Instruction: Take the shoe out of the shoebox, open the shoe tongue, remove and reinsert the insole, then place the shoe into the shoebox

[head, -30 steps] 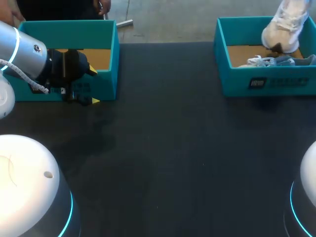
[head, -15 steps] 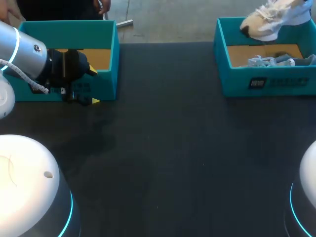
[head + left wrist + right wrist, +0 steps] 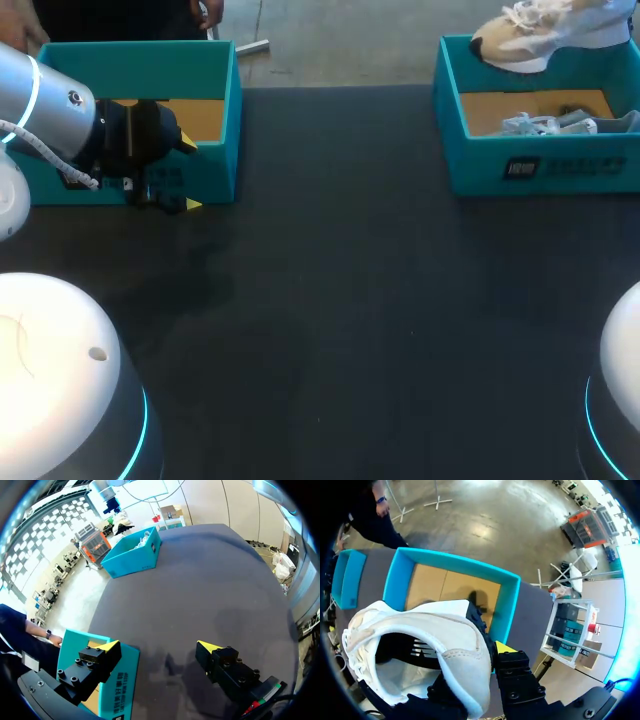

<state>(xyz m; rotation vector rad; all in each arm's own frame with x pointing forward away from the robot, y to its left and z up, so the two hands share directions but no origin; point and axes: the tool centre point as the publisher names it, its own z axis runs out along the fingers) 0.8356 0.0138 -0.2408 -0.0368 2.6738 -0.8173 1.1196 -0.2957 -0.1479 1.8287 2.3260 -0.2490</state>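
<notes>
My right gripper (image 3: 475,662) grips shoe (image 3: 520,40) over right box (image 3: 540,165), one finger hidden; pale item (image 3: 545,123) inside, half-seen. Left gripper (image 3: 157,647) wide open, empty.

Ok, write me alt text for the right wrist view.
A white shoe, its opening toward the camera, fills the foreground, held at the gripper. One yellow fingertip shows against the shoe's outer side; the other is hidden. Beyond the shoe lies the open teal shoebox with its brown cardboard floor.
</notes>
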